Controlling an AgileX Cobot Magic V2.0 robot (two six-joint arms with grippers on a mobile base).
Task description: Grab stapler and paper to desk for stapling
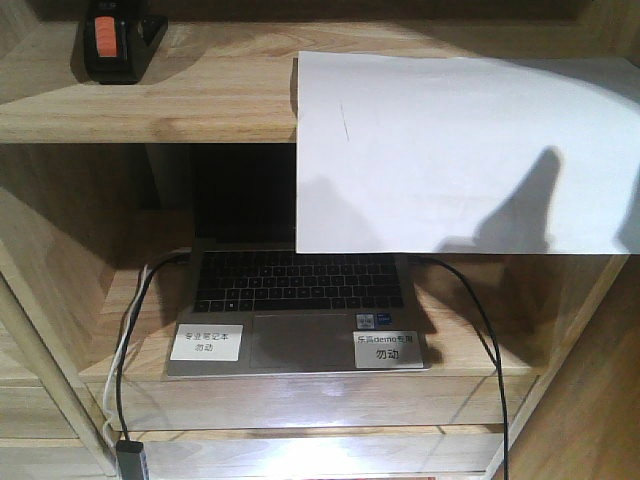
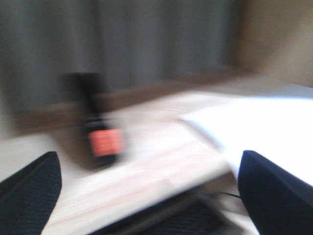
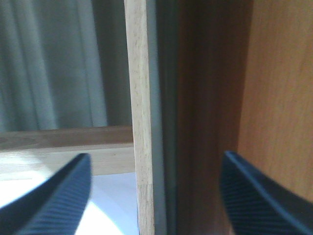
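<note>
Black, orange-labelled stapler (image 1: 115, 45) sits at the left rear of the wooden upper shelf (image 1: 200, 100); the large white paper sheet (image 1: 460, 150) overhangs its front edge. Both the left tool (image 2: 147, 164) and right tool (image 3: 156, 159) gape wide, empty.

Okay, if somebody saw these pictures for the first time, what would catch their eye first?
The big white paper stands out most: it lies on the right of the upper shelf and juts out past its front edge, hiding part of the open laptop beneath. The black stapler with its orange label sits at the far left of the same shelf, apart from the paper.
</note>
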